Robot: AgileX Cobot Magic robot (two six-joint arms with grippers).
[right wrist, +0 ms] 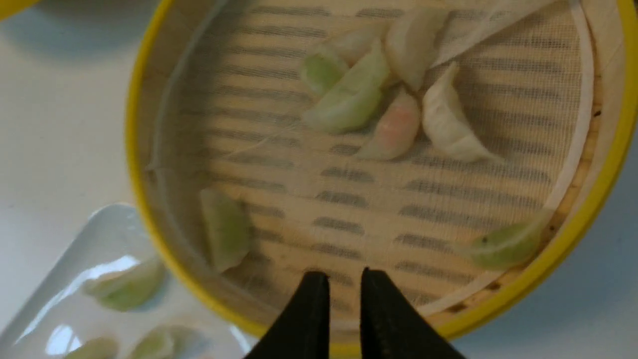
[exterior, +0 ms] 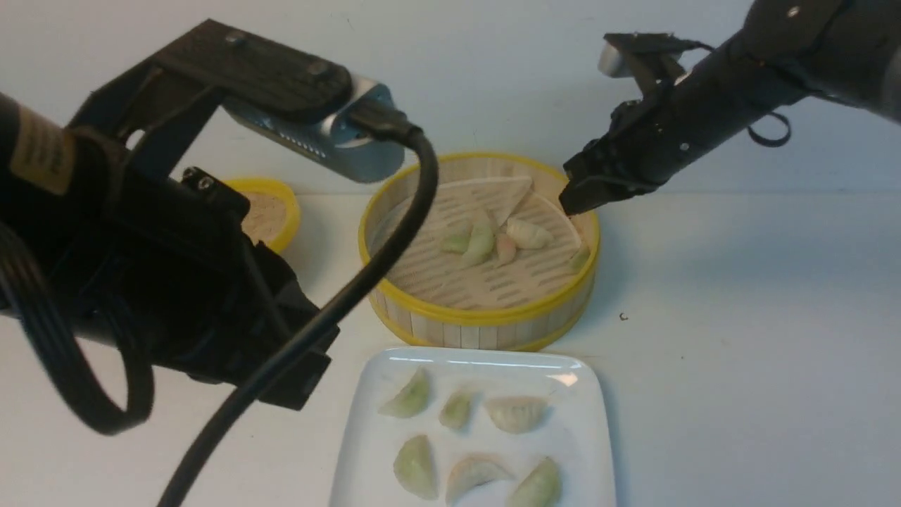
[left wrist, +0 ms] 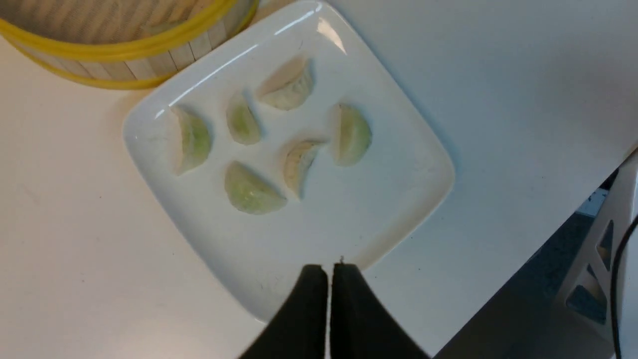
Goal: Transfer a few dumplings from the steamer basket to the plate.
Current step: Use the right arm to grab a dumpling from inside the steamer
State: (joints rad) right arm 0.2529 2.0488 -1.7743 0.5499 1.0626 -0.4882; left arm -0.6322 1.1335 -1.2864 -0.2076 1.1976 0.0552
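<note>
The steamer basket (exterior: pixel 486 317) stands mid-table with several dumplings (exterior: pixel 528 234) clustered on its floor and one more by its right wall (exterior: pixel 578 259). My right gripper (exterior: pixel 574 204) hovers over the basket's far right rim. In the right wrist view its jaws (right wrist: pixel 345 276) stand a little apart with nothing between them, above the basket floor near a green dumpling (right wrist: pixel 224 229). The plate (exterior: pixel 584 436) lies in front of the basket and carries several dumplings (exterior: pixel 517 412). My left gripper (left wrist: pixel 329 269) is shut and empty above the plate's (left wrist: pixel 389 199) near corner.
A flat yellow-rimmed lid (exterior: pixel 271 211) lies at the back left, partly behind my left arm. A pale cloth liner (exterior: pixel 507 193) is folded over at the back of the basket floor. The table's edge (left wrist: pixel 548 234) runs close beside the plate.
</note>
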